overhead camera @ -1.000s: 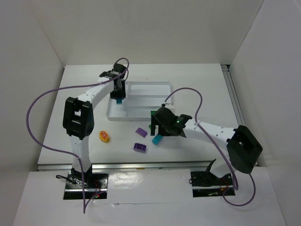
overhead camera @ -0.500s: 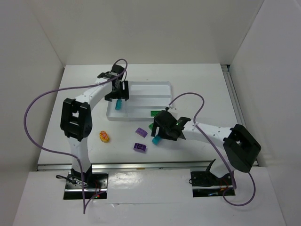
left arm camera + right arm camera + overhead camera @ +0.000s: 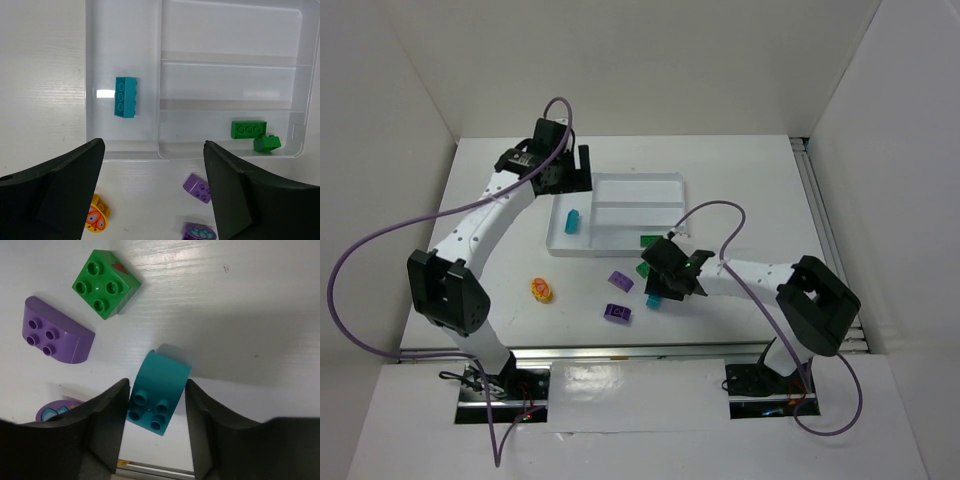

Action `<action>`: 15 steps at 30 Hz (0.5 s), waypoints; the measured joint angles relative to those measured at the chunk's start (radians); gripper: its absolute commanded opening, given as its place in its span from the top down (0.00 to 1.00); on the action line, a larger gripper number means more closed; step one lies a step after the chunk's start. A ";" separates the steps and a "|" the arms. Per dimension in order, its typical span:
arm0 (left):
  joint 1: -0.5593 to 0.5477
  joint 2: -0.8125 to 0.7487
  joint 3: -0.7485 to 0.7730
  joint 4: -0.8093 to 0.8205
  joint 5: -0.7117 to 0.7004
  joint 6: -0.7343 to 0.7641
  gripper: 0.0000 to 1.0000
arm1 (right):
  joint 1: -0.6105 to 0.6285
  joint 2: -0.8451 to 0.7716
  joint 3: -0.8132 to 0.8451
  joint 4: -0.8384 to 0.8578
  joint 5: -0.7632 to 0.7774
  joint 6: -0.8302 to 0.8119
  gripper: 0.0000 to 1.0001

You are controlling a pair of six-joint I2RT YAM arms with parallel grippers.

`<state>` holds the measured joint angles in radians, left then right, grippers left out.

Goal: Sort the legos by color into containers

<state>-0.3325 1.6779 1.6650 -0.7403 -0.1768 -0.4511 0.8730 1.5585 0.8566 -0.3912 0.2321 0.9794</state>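
**Your right gripper [image 3: 157,385] straddles the cyan brick [image 3: 157,400] on the table [image 3: 250,315].**
The brick's long axis runs along the jaws, which flank it closely; you cannot tell if they pinch.

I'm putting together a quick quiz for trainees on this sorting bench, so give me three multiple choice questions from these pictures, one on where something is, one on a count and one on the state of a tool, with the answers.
1. Where does the cyan brick in the left wrist view lie?
A) in the tray's narrow section
B) on the table by the orange piece
C) in the farthest long section

2. How many green pieces lie in the tray?
A) none
B) two
C) four

3. How is the left tool?
A) open, holding nothing
B) shut on a purple brick
C) shut on the orange piece

Answers:
1 A, it lies alone in that section.
2 B, both sit at the right end of the nearest long section.
3 A, its fingers stand wide apart with nothing gripped.
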 measured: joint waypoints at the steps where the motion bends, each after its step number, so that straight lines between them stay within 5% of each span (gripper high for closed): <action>1: 0.000 0.000 0.000 -0.003 0.000 0.000 0.07 | 0.002 0.000 0.000 -0.001 0.001 0.001 0.54; 8: 0.000 -0.006 0.020 -0.036 0.000 0.000 0.07 | 0.051 0.015 0.075 -0.085 0.080 -0.005 0.61; 15: 0.000 -0.079 0.049 -0.069 0.009 -0.016 0.08 | 0.097 0.028 0.324 -0.124 0.159 -0.169 0.61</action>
<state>-0.3321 1.5990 1.7142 -0.8093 -0.1677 -0.4671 0.9699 1.5864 1.1809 -0.5148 0.3916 0.8101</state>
